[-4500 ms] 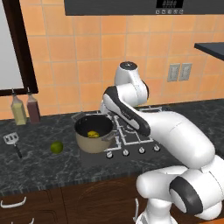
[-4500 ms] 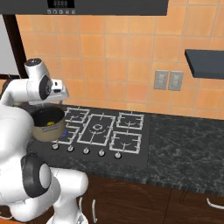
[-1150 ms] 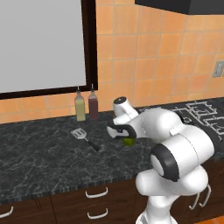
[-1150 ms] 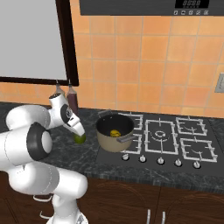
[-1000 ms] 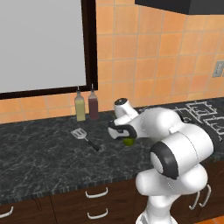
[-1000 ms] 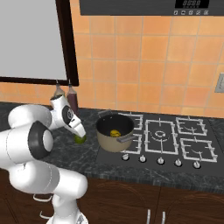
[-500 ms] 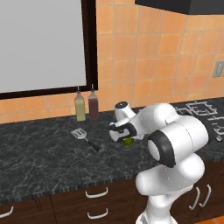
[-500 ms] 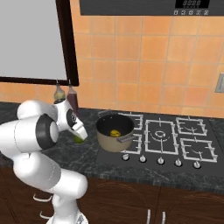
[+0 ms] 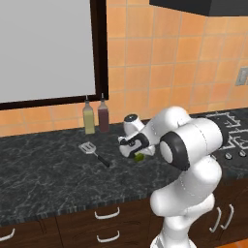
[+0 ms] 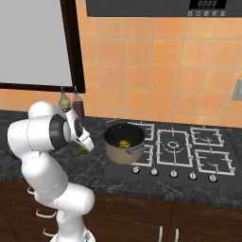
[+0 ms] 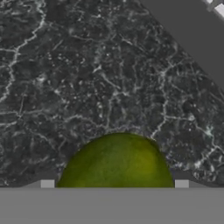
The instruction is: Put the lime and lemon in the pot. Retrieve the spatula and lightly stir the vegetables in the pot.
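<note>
Black marble counter (image 9: 43, 169), orange tile wall. One lime (image 11: 117, 162) clamped in gripper (image 9: 137, 154); one spatula (image 9: 93, 152) beside; two bottles (image 9: 95, 115) behind.

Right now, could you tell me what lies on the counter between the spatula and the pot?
The lime, at the gripper, sits between the spatula and the pot; otherwise bare dark counter.

From the lime (image 9: 139, 157), you have open bench (image 9: 43, 169) toward the spatula (image 9: 93, 152); two bottles (image 9: 95, 115) stand behind it, and the pot (image 10: 124, 143) stands on its other side.
</note>
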Tool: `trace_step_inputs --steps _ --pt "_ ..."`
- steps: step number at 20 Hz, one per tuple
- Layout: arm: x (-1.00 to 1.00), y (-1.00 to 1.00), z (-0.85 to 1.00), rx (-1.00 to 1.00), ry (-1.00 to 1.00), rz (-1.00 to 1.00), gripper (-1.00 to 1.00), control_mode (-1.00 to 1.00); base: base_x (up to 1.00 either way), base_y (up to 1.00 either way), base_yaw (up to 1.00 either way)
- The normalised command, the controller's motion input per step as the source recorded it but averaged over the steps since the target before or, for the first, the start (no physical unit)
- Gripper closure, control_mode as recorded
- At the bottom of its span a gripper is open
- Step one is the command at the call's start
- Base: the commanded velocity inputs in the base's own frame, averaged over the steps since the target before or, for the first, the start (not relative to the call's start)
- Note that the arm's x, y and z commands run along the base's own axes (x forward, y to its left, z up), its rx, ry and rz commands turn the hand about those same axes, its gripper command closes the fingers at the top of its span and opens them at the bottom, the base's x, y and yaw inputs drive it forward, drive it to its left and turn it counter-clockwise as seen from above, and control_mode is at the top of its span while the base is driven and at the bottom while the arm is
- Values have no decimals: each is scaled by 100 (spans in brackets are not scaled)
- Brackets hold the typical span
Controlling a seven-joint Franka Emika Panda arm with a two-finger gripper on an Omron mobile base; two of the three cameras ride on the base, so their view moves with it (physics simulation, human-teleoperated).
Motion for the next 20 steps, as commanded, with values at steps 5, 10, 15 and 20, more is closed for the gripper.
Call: trace_step_inputs --steps 5,10,15,20 --pt "-63 -20 91 3 -31 0 100 -100 0 0 0" --pt "-18 -20 100 10 -10 1 100 -100 0 0 0" --pt "-2 -41 100 4 1 0 100 -100 0 0 0" --pt "0 -75 89 0 0 -1 100 -100 0 0 0"
